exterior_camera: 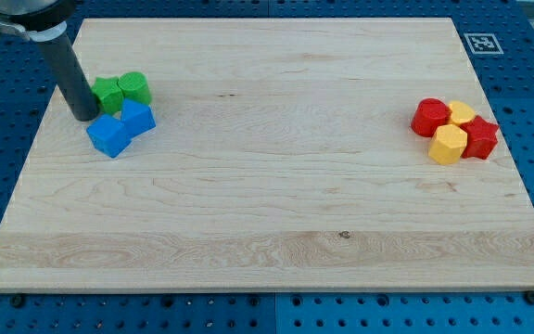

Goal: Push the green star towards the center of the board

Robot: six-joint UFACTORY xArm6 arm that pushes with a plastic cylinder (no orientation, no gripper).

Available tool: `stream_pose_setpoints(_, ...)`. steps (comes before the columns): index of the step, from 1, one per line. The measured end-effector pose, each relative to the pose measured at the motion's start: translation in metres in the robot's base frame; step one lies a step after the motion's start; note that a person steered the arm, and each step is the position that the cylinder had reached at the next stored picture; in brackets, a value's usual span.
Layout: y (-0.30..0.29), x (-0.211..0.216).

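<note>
The green star (108, 95) lies near the view's upper left on the wooden board (267, 204), partly hidden by my rod. A green cylinder (134, 87) touches its right side. My tip (85, 116) rests on the board against the star's left side. Two blue blocks sit just below: a blue cube (109, 135) and a blue block (138, 118) to its upper right.
At the view's right is a cluster: a red cylinder (429, 118), a yellow block (462, 113), a yellow hexagon (449, 145) and a red star (480, 137). A marker tag (481, 43) sits beyond the board's top right corner.
</note>
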State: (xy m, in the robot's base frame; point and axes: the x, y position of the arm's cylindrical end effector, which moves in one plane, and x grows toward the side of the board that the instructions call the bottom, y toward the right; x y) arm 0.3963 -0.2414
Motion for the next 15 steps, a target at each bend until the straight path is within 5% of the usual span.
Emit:
stream_pose_setpoints(7, -0.022, 0.0)
stream_pose_setpoints(12, -0.022, -0.038)
stream_pose_setpoints(15, -0.005, -0.012)
